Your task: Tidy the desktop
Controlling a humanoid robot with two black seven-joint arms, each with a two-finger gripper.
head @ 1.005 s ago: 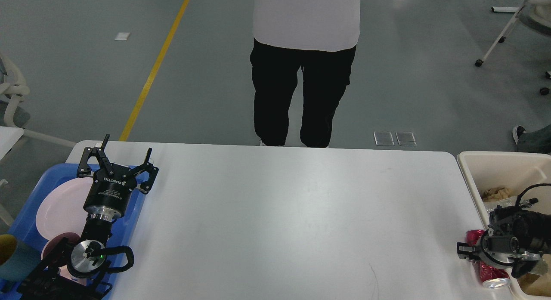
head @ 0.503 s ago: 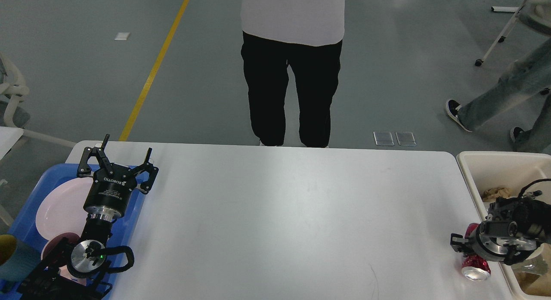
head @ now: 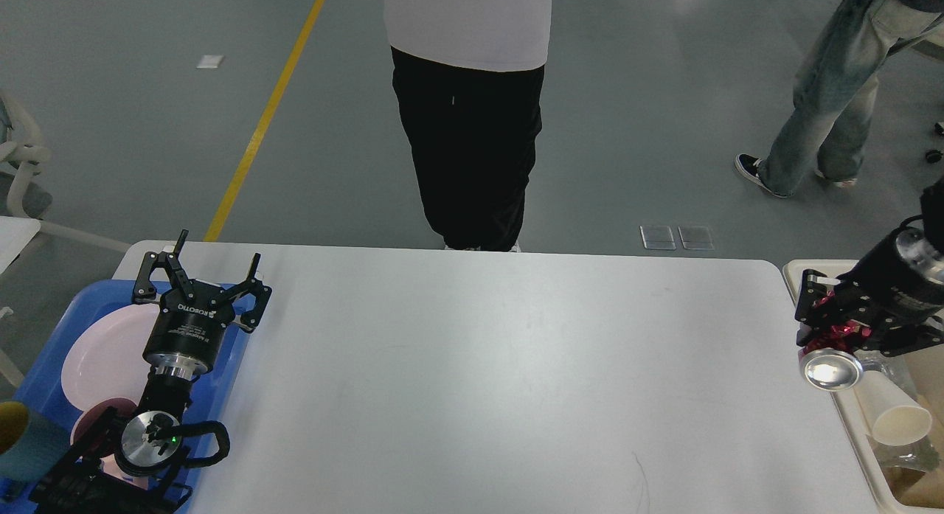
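Note:
The desktop (head: 479,366) is a wide white tabletop with rounded corners. My right gripper (head: 830,330) is at its right edge, shut on a crushed red can (head: 830,359) whose silver end faces me; it holds the can in the air over the rim of the beige bin (head: 793,274). My left gripper (head: 214,267) is open and empty at the far left, above the blue tray (head: 51,355).
The blue tray holds a pink plate (head: 96,352), a small pink bowl (head: 92,418) and a teal cup (head: 29,444). The bin holds a white paper cup (head: 892,418) and other rubbish. One person stands at the far table edge (head: 468,130), another (head: 833,94) at the back right.
My right gripper has lifted the red can off the desktop and carried it up and back to the bin's rim. Both people have moved left. The left arm has not moved.

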